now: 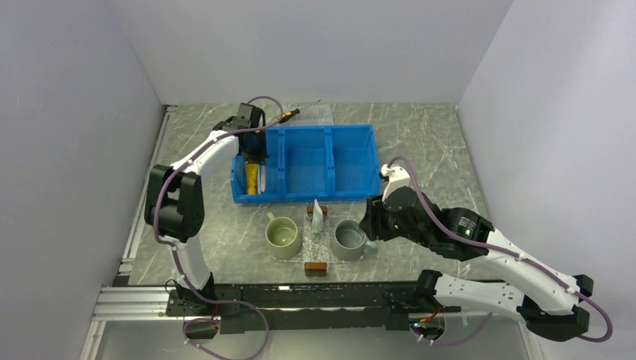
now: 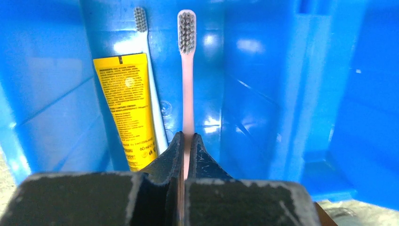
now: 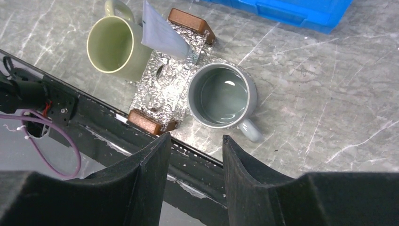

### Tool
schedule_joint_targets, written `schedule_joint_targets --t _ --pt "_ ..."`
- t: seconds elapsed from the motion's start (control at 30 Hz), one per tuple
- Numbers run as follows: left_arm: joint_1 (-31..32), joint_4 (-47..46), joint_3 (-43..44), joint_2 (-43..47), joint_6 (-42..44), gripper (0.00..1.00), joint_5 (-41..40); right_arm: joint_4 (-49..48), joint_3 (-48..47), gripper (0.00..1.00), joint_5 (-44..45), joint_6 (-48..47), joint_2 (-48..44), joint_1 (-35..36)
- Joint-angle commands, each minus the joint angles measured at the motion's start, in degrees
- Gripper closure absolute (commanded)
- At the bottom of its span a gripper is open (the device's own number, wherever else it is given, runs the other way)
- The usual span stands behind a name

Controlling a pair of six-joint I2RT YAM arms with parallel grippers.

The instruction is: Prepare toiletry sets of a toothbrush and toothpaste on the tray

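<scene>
Left gripper (image 2: 187, 137) pinches toothbrush (image 2: 187, 70) in blue bin (image 2: 263, 94) beside yellow tube (image 2: 127, 108).

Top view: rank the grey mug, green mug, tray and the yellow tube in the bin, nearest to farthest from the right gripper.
From the right gripper:
1. Grey mug, just to its left.
2. Tray, between the two mugs.
3. Green mug, left of the tray.
4. Yellow tube, far left, in the blue bin's left compartment.

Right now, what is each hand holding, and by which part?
Left hand pinches the toothbrush by its handle, away from the bristles. Right hand is open, holding nothing.
</scene>
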State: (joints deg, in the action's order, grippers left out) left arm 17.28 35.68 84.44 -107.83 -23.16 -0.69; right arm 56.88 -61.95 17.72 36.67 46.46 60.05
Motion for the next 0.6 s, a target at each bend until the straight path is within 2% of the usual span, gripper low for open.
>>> schedule_joint_targets --t 0.0,0.17,0.37,0.57 --pt "0.12 -1.69 -0.72 6.34 2.44 1.00 2.92 -2.79 -2.16 0.54 1.61 -0.06 1.31 0.13" --pt "0.21 -1.81 -2.74 12.36 3.04 1.00 6.18 -6.28 -2.37 0.54 1.42 -1.69 2.39 0.13" --pt "0.37 -0.21 -5.87 21.59 4.94 1.00 12.81 -12.91 -4.52 0.53 -4.36 -5.97 4.62 0.17" --pt "0.90 0.32 -14.48 33.20 5.81 1.00 22.73 -16.80 -5.42 0.53 -8.56 -10.02 6.30 0.15"
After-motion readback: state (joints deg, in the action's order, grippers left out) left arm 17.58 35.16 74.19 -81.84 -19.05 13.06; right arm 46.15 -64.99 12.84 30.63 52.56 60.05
